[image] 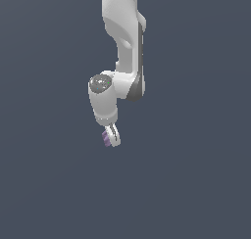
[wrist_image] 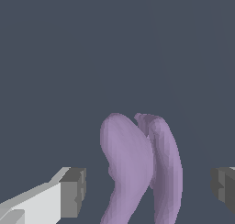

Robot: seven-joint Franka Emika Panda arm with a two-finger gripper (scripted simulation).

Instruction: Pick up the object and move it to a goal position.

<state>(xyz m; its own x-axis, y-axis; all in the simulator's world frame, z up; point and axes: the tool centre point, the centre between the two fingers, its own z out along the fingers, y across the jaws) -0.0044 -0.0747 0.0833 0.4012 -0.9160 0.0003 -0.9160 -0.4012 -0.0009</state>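
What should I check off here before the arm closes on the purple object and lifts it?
1. Object between the jaws: ok. In the wrist view the purple object sits between the two grey pads.
2. Jaws open: ok, with a gap on both sides of the object.
3. Contact with pads: none yet, both stand apart.
4. Centring: ok, the object sits about midway between the pads.
5. Gripper low enough: cannot tell from the exterior view.
6. Goal position: cannot tell, no marker in view.
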